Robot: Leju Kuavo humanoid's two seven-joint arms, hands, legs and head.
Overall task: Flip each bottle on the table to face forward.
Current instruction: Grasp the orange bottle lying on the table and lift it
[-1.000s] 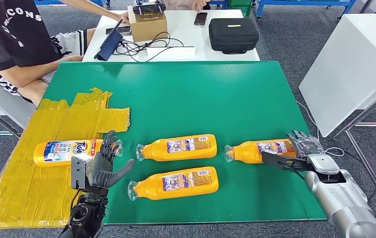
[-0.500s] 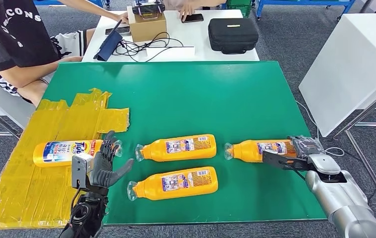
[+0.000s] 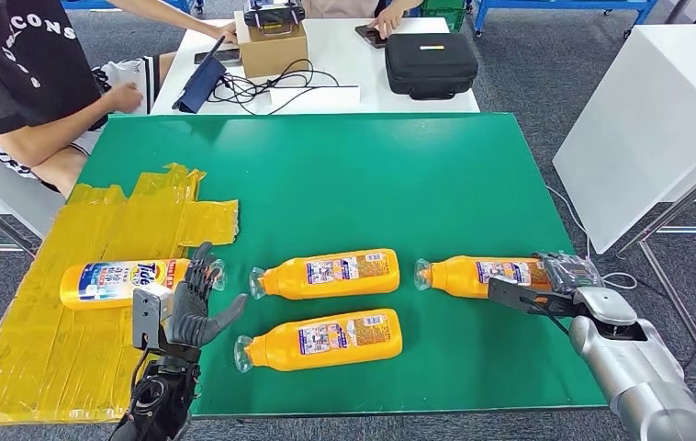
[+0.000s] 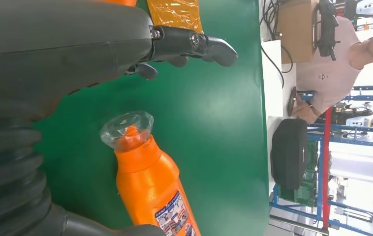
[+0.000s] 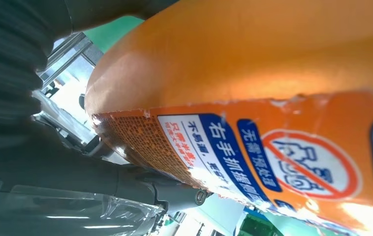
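Flanking the four lying bottles: yellow tape patch (image 3: 69, 303), black case (image 3: 432, 64).

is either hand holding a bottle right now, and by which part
The right hand grips the rightmost bottle at its base end. The left hand holds nothing.

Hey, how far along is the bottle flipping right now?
One looks done: the Tide bottle on the yellow tape shows its front label. The right hand grips the rightmost bottle, label side still up. The two middle bottles remain back-label up. The left hand hovers open.
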